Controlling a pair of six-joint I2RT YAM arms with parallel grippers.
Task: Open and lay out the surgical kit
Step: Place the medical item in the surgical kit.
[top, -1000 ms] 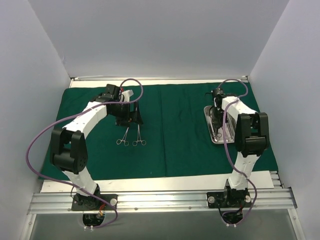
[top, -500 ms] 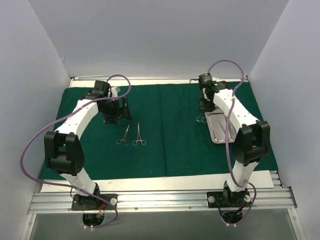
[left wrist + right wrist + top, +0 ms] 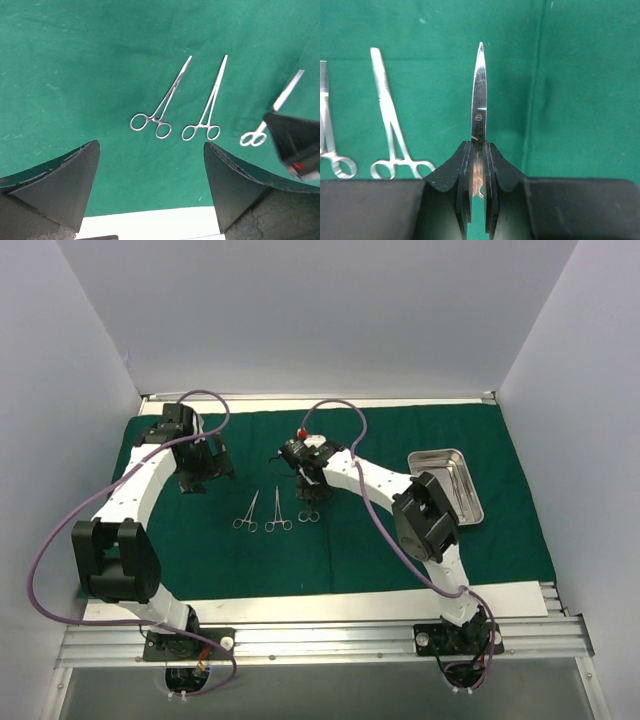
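A dark green drape (image 3: pixel 380 540) covers the table. Two ring-handled forceps (image 3: pixel 246 512) (image 3: pixel 278 511) lie side by side on it, tips pointing away; the left wrist view shows them as the left forceps (image 3: pixel 161 102) and the right one (image 3: pixel 210 105). My right gripper (image 3: pixel 306 478) is shut on a pair of scissors (image 3: pixel 479 95) just right of the forceps, low over the cloth, rings (image 3: pixel 309 514) toward me. The steel tray (image 3: pixel 447 455) sits at the far right. My left gripper (image 3: pixel 151 145) hangs open and empty to the left of the forceps.
White walls enclose the table on three sides. A white strip of table (image 3: pixel 300 608) runs along the drape's near edge. The right arm's forearm (image 3: pixel 375 480) stretches across the middle toward the tray. A fold line (image 3: pixel 536 90) runs in the cloth right of the scissors.
My right arm swung from the tray to the middle of the drape with the scissors in its grip. My left arm drew back to the left, away from the forceps.
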